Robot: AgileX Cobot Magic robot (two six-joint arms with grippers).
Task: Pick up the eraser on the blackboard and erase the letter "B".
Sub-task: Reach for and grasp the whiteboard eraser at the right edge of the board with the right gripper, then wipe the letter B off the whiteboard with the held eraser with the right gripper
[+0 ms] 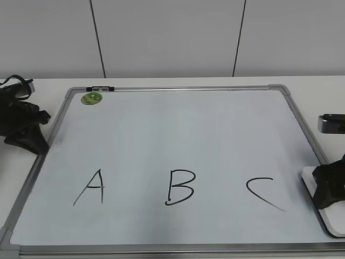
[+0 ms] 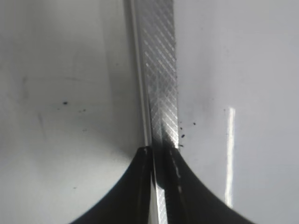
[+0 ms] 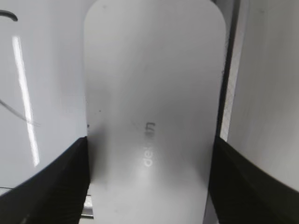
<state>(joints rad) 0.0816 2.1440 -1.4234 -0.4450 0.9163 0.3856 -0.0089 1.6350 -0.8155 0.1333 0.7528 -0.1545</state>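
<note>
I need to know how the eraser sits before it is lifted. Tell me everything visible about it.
The eraser is a white, rounded oblong block of smooth plastic look, with faint grey lettering on top. It lies flat at the blackboard's right edge, over the frame, right of the "C". The right gripper straddles it, one dark finger along each long side. Its underside is hidden.

White bench against a panelled wall

The pale grey wall (image 1: 167,38) is split by two thin dark vertical seams; the white bench (image 1: 178,81) meets it under soft, even light.
</note>
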